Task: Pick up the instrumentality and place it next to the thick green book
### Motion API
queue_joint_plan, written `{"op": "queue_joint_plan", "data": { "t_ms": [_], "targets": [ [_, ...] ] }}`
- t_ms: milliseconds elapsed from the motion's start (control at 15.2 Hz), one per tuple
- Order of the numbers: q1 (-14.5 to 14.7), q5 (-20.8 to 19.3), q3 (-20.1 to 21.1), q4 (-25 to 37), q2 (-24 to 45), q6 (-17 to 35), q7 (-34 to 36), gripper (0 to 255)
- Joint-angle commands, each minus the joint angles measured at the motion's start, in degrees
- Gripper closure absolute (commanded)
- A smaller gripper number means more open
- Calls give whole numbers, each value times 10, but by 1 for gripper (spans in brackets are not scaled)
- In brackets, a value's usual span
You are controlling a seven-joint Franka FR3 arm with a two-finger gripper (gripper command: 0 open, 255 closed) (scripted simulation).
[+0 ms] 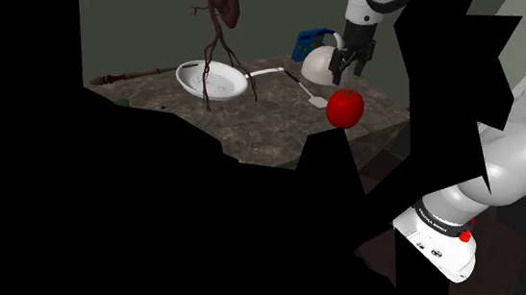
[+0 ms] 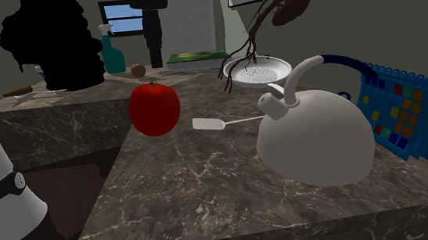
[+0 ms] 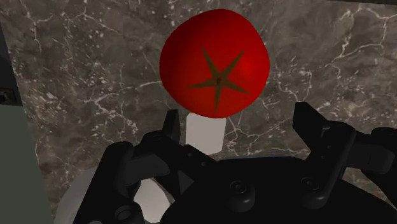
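Note:
A white spatula (image 1: 307,92) lies on the dark marble counter (image 1: 269,122), its blade (image 3: 205,132) close to a red tomato (image 3: 214,62). A white kettle (image 1: 322,65) with a blue handle stands beside it. My gripper (image 1: 350,72) hangs open well above the spatula's blade, holding nothing. In the wrist view the gripper (image 3: 242,127) has its fingers apart, and the spatula blade lies below the gap, nearer one finger. The kettle (image 2: 316,135), spatula (image 2: 209,123) and tomato (image 2: 154,108) stand near the second exterior view's front. The thick green book (image 2: 198,58) lies far back.
A white pan (image 1: 211,80) sits under a bare reddish branch (image 1: 216,39). A blue calendar (image 2: 396,109) leans behind the kettle. A teal spray bottle (image 2: 111,53) and a small brown fruit (image 2: 137,69) stand near the book. Large black areas cover the shoulder view's left.

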Motion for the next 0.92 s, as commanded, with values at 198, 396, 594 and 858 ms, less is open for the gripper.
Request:
{"op": "queue_joint_plan", "data": {
  "t_ms": [198,396,594,858],
  "targets": [
    [-11,0,-14,38,100,83,2,0],
    [-16,4,-21,72,161,122,4,0],
    [-21,10,-27,111,222,155,4,0],
    [-28,21,-35,174,303,189,2,0]
  ]
}}
